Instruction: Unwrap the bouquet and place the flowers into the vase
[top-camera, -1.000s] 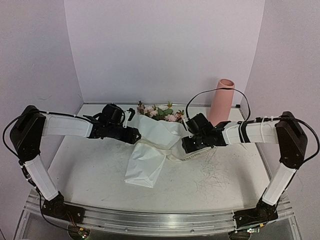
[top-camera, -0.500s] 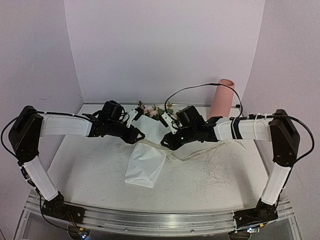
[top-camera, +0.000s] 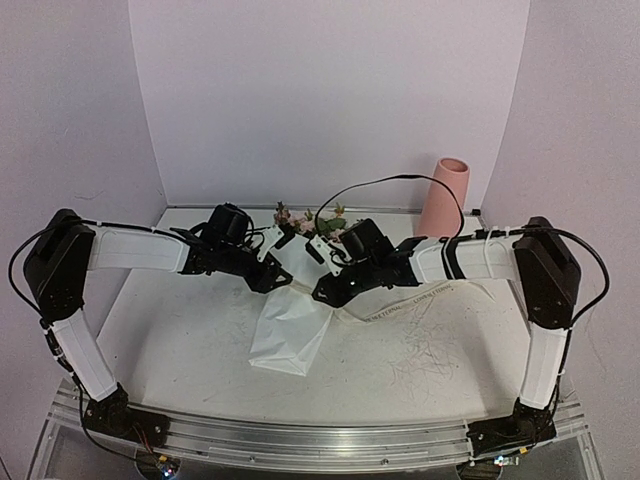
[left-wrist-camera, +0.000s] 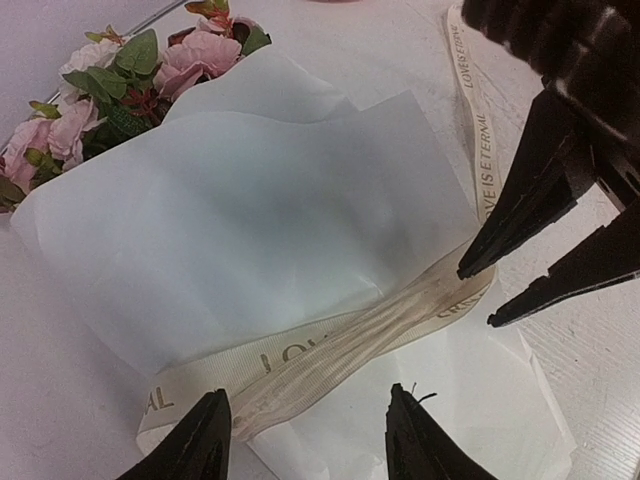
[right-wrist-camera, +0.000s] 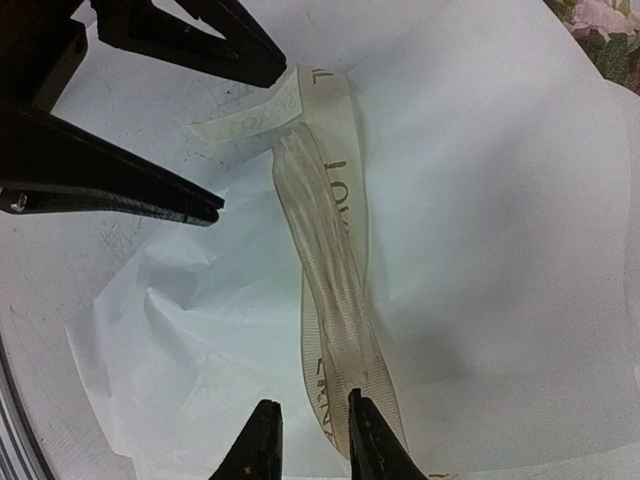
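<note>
The bouquet lies flat on the table directly between the two claws, which close in on its waist from either side. The left claw stands spread. Its two fingertips straddle the cream ribbon, which crosses just ahead of them, and neither tip visibly touches it. The right claw has its fingers drawn nearly together. The ribbon's near end runs down to them, one edge in the narrow gap and the rest under one finger, but whether they actually pinch it cannot be told.

The bouquet's long axis runs across the line joining the claws. The flowers point away, beyond both sets of tips toward the back wall. The folded tail of the white paper points back toward the arm bases, angled slightly to the left claw's side. Seen from the left wrist, the rose heads sit ahead and to the left of the tips, and the right claw's dark fingers come in from the right.

The vase stands upright well behind the right claw, apart from the bouquet.
</note>
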